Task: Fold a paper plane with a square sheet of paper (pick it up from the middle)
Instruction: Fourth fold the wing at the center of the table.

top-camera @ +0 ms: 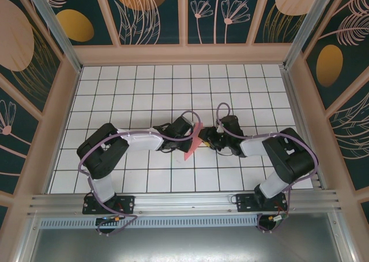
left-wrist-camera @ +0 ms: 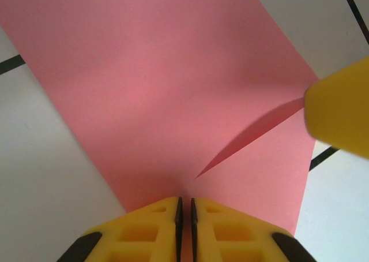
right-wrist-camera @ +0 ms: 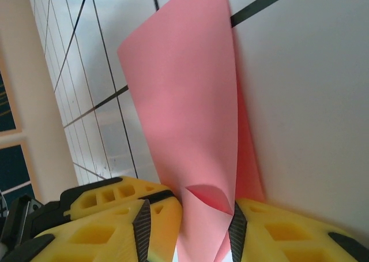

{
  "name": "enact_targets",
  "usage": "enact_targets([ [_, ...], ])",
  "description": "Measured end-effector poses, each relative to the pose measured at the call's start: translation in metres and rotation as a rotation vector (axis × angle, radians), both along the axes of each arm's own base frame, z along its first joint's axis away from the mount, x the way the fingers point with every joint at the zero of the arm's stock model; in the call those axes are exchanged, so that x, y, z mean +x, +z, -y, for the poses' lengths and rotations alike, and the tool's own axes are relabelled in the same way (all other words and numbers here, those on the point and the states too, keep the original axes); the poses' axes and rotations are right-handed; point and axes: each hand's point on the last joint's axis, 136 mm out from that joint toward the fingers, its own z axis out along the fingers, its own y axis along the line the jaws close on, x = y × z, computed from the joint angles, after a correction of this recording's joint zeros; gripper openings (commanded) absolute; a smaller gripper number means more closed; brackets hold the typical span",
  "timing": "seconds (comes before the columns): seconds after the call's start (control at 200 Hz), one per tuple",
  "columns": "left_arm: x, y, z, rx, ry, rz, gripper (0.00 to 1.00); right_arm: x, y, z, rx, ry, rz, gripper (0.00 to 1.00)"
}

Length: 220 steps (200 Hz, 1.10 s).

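Square sheet of paper stands upright mid-table.
Left gripper clamps its edge as an anchor; right gripper, jaws apart, straddles the fold.

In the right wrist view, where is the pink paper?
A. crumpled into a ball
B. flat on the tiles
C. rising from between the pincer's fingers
C: the pink paper stands up out of the gap between the yellow fingers of the right pincer.

- 2 arms, the left arm and the right arm: black joint housings, pale grey-white link covers.
- 1 purple cable loops along each arm.
- Black base plates.
- Left gripper and right gripper: chunky yellow fingers with cut-out pockets and black inner strips.
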Motion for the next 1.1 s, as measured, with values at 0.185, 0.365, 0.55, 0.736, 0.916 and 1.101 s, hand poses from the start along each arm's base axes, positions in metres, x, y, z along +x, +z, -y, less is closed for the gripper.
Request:
enact_targets([
  [0.185, 0.003, 0.018, -0.003, -0.028, 0.047, 0.022, 0.26, 0.002, 0.005, -0.011, 0.002, 0.060, 0.041, 0.35],
  [0.365, 0.011, 0.059, -0.009, -0.084, 0.111, 0.103, 0.28, 0.002, -0.003, -0.016, -0.012, 0.116, 0.053, 0.35],
  [0.55, 0.012, 0.075, -0.025, -0.097, 0.180, 0.149, 0.29, 0.001, 0.001, -0.023, 0.000, 0.187, 0.092, 0.41],
  [0.736, 0.009, 0.074, -0.035, -0.087, 0.213, 0.151, 0.30, 0.005, 0.012, -0.030, 0.004, 0.251, 0.163, 0.43],
  [0.916, 0.008, 0.074, -0.038, -0.087, 0.230, 0.145, 0.31, 0.002, 0.017, -0.036, 0.006, 0.326, 0.209, 0.46],
  [1.101, 0.008, 0.073, -0.039, -0.087, 0.236, 0.143, 0.31, -0.001, 0.013, -0.037, -0.028, 0.376, 0.229, 0.45],
])
